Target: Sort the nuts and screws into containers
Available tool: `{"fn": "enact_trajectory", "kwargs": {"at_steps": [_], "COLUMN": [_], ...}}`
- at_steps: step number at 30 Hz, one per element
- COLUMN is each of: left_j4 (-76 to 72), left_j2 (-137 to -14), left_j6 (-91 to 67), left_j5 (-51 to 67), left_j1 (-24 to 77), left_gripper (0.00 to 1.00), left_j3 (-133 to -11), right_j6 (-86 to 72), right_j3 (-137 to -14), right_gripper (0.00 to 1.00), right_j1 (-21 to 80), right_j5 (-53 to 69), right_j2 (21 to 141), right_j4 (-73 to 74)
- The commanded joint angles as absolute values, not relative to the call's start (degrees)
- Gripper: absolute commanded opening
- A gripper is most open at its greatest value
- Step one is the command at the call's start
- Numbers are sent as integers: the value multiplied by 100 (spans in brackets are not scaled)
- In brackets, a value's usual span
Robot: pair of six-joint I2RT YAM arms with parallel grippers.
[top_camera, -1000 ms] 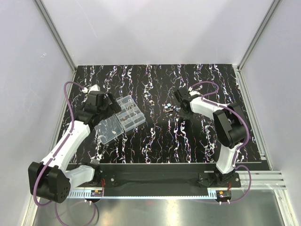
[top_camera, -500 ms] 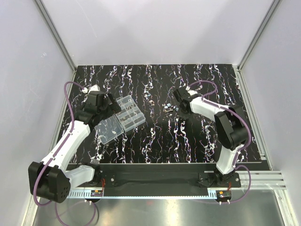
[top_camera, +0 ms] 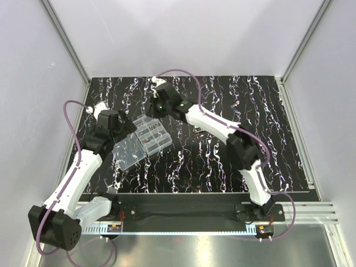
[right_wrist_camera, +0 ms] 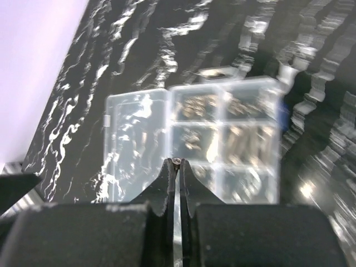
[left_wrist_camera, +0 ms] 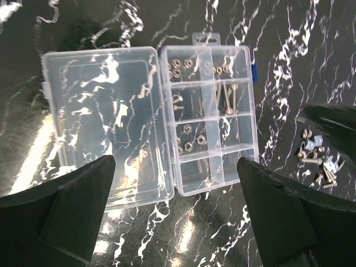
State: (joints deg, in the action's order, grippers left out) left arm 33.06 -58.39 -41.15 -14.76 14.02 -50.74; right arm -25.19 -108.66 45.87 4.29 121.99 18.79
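Carrying one piece over to the organiser box point(left_wrist_camera: 208, 40) looks like the step in hand, a drop-off rather than a pick. Left of the box, the left claw point(left_wrist_camera: 175, 162) hangs with its jaws wide apart and nothing between them, its camera looking down on the box. The hinged lid point(left_wrist_camera: 100, 117) lies folded flat on the surface point(left_wrist_camera: 289, 33) at the box's left side, so the containers point(left_wrist_camera: 208, 111) stand uncovered. Several hold nuts point(left_wrist_camera: 178, 64) and one holds long screws point(left_wrist_camera: 225, 95). Just beyond the box's far side, raised above it, is the right claw point(right_wrist_camera: 177, 162). Its jaws are pressed together with what seems a small metal piece point(right_wrist_camera: 176, 161) pinched at the very tips, too small to tell whether screw or nut. Right of the box, well apart from it, a loose pile point(left_wrist_camera: 317, 158) of unsorted hardware lies on the surface. The next move, as I judge it, calls for lining the tips up over the compartment of the matching kind and lowering close. The jaws should part only then, so the piece cannot bounce into a neighbouring compartment.
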Motion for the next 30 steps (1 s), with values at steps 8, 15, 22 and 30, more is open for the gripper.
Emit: {"fn": "enact_trajectory", "kwargs": {"at_steps": [8, 15, 22, 30], "left_j4": [3427, 3393, 3384, 3349], "left_j2": [-5590, -5572, -5546, -5572], "left_j6": [-4359, -4368, -4324, -4298], "left_j5": [-2039, -2030, -1986, -1934], "left_j1": [1362, 1371, 1380, 1389], "left_gripper": [99, 99, 99, 99], "left_j3": [-5124, -5098, -5124, -5115], "right_j6": [-2215, -2031, -2004, -1925], "right_j3": [-12401, -12060, -12146, -12401], "right_gripper": [0, 0, 0, 6], "right_j1": [4869, 4983, 5019, 5027], "right_j5": [1424, 1204, 1037, 748], "right_j2": [13640, 13667, 13842, 14097], "right_j4": [1775, 1916, 1758, 1907]}}
